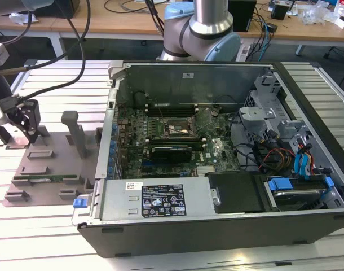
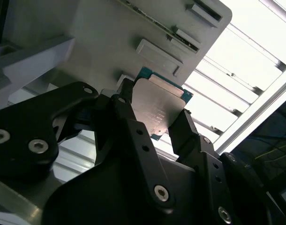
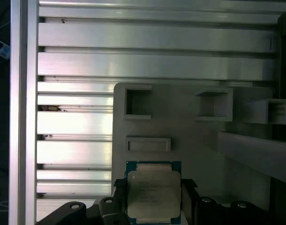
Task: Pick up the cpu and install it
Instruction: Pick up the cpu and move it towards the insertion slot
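**Tool:** the gripper (image 2: 156, 108) has its fingers (image 2: 130, 115) bearing on two opposite edges of the cpu (image 3: 154, 193). It appears clamped on the chip, though the contact faces are partly shadowed.

**Location:** the chip is over the grey fixture plate (image 1: 53, 164) at the exterior view's left. It is well apart from the motherboard socket (image 1: 177, 129) inside the open computer case (image 1: 217, 240).

**Handling, by judgement:** the chip is light, thin and rigid. Its smooth metal lid is likely slippery, and its underside is fragile. You should hold it by the edges only and keep it level.

**Clearance:** the chip is clear of the plate. Its edge nearest the gripper body is hidden.
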`<state>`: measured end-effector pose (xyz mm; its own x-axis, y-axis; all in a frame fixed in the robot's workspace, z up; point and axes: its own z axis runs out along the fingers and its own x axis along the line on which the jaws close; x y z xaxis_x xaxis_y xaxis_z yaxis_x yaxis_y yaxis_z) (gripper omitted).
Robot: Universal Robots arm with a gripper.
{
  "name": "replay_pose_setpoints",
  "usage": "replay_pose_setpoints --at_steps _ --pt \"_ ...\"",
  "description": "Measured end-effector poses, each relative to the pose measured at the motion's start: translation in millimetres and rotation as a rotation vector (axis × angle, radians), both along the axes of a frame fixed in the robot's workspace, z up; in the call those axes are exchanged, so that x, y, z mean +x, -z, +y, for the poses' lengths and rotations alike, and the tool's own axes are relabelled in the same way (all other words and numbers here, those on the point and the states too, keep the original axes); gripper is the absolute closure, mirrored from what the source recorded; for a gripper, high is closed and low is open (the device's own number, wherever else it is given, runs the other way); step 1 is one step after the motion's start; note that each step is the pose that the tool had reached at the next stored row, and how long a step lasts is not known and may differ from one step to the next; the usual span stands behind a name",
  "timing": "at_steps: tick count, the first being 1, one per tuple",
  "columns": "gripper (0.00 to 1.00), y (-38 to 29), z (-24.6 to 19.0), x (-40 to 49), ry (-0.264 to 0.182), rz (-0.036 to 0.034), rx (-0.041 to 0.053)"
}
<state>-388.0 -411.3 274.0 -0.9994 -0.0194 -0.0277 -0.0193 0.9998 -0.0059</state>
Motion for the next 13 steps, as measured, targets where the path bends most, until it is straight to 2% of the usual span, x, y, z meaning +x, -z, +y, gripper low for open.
replay_pose_setpoints --at_steps 13 --pt "0.45 -13.4 0.0 0.0 0.0 -0.0001 0.0"
